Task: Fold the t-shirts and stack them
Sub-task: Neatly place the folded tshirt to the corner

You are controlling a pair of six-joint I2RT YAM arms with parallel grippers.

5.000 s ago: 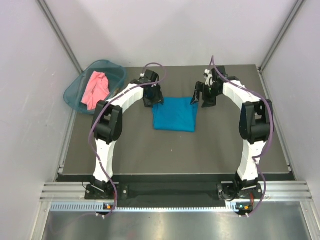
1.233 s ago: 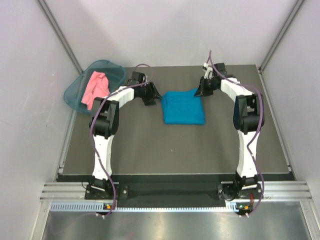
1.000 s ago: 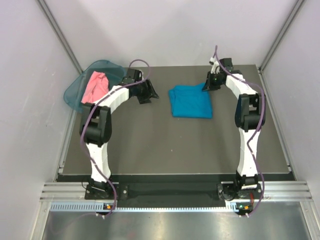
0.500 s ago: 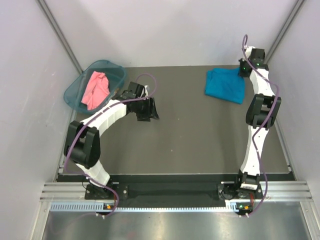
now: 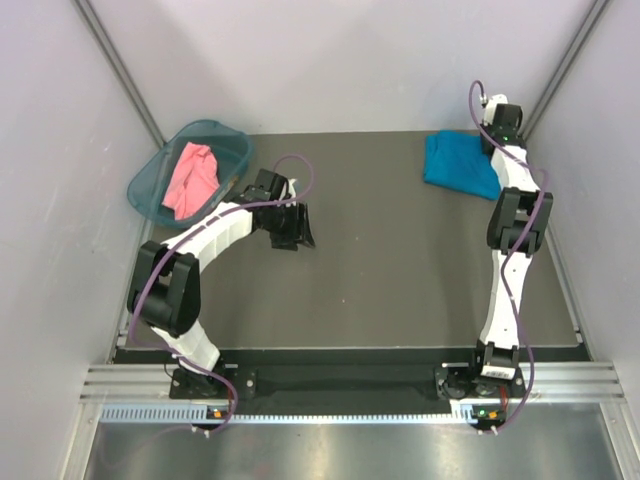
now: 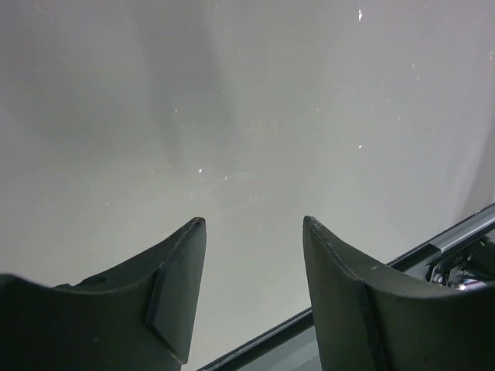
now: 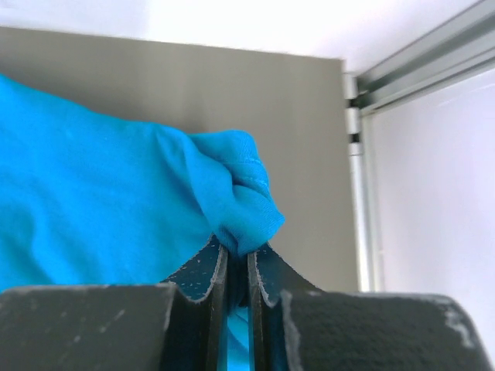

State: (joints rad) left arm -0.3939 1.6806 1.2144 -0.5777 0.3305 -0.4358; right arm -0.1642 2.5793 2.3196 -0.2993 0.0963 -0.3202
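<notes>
At the upper right of the top view, the folded teal-blue t-shirt [image 5: 458, 165] lies on the table [image 5: 380, 260], a bunched corner clamped in the right gripper [image 7: 238, 253]. Light and limp, it likely needs hem or corner pinches. Upper left, the pink t-shirt [image 5: 190, 177] sits in the basket [image 5: 145, 187]; the left gripper [image 6: 251, 247] is parted and empty.

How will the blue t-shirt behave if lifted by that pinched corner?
Probably floppy: the blue t-shirt bunches into soft creases where the right gripper pinches it. Likely light: it fits between nearly shut jaws. Its fold may sag.
</notes>
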